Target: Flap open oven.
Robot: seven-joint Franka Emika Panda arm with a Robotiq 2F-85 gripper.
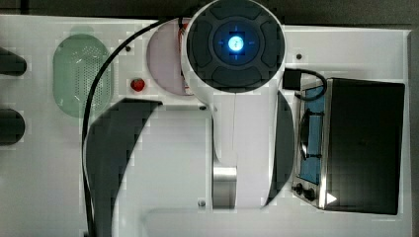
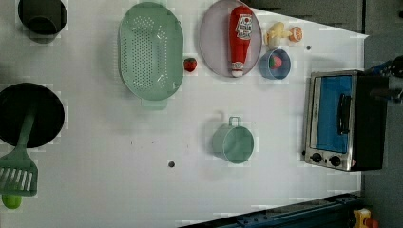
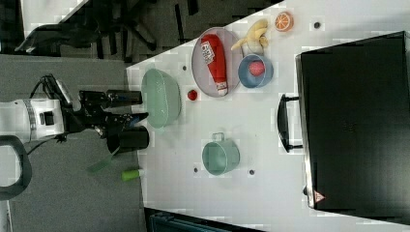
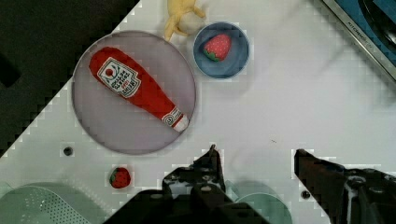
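Oven (image 2: 340, 121) door shut, untouched

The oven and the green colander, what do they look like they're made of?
The oven: seemingly brushed steel frame, going by its silvery sheen, a blue-tinted glass door, and a matte black top, probably painted metal. The green colander: likely plastic, given its uniform pastel colour, dull finish and moulded holes.
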